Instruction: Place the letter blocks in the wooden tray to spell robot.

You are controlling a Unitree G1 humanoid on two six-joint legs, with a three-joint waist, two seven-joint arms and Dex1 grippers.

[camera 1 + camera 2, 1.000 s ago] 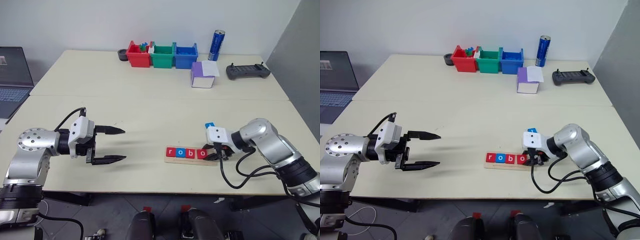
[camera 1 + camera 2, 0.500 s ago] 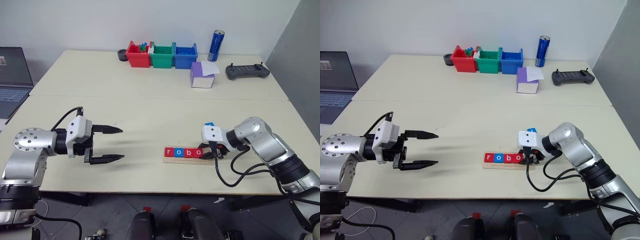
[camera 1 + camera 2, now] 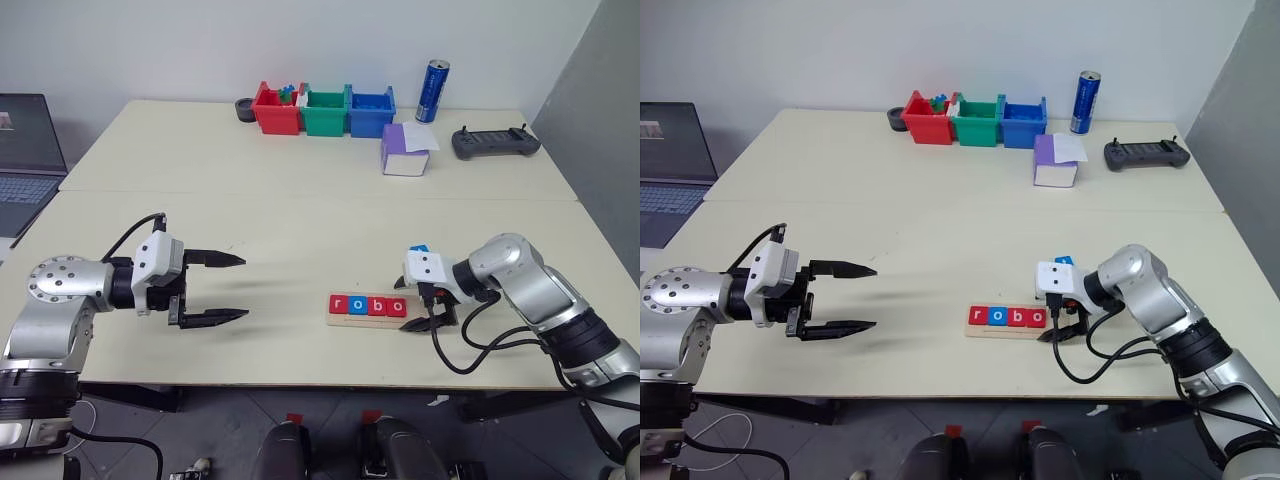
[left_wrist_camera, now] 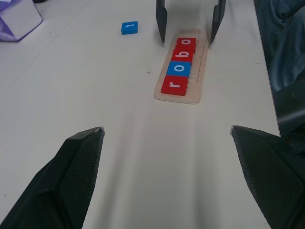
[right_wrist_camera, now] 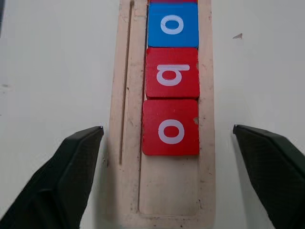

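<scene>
Tiles (image 5: 170, 76) reading "r o b o" sit in the wooden tray (image 5: 207, 71); both grippers' jaws are gaping wide, holding nothing.

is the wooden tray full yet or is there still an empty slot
Not full. The wooden tray holds four letter blocks, r, o, b, o; its end slot is bare. The blue t block lies on the table.

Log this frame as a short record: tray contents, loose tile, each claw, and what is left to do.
tray: wooden tray holds four letter blocks reading r, o, b, o
empty slot: the last one, at the right claw's end
loose tile: blue block on the table, apart from the tray
right claw: open, straddling the tray's end, holding nothing
left claw: open, empty, away from the tray
left to do: place the fifth block
</scene>
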